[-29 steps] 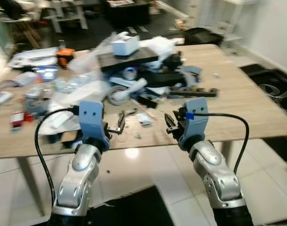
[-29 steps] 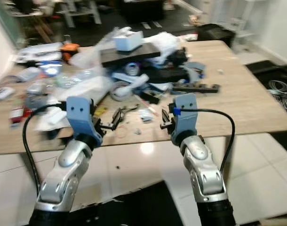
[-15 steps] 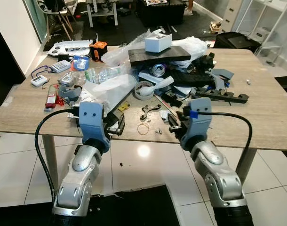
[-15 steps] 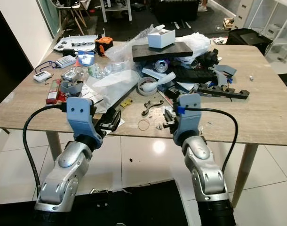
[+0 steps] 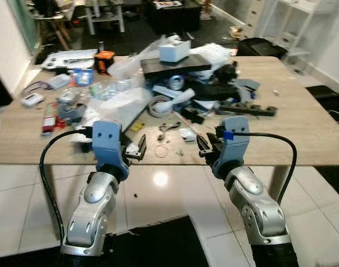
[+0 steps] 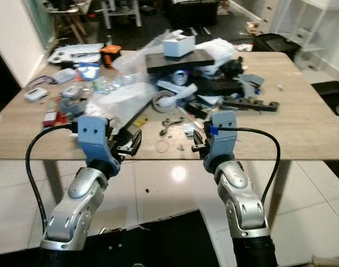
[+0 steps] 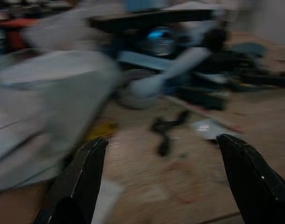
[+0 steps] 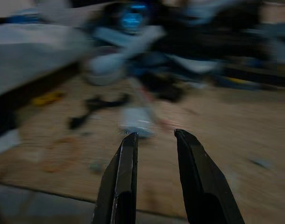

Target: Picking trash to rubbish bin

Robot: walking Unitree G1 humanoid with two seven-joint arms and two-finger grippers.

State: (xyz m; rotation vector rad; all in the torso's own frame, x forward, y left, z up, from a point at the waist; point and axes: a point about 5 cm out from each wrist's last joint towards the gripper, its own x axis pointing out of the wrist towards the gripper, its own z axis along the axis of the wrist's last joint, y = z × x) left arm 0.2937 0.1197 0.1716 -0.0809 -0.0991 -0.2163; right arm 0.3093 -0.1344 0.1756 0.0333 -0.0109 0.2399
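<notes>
The camera had swung since half a second before, and both arms kept their raised pose at the near edge of the wooden table point(image 5: 303, 128). The left gripper point(image 5: 137, 150) hovered there with fingers spread wide, just short of a rubber band point(image 5: 161, 150). The right gripper point(image 5: 205, 149) hung over the edge, fingers a narrow gap apart. The trash heap point(image 5: 180, 83) crowded the table's middle, leaving bare wood at right; white tiled floor point(image 5: 158, 183) lay open below
</notes>
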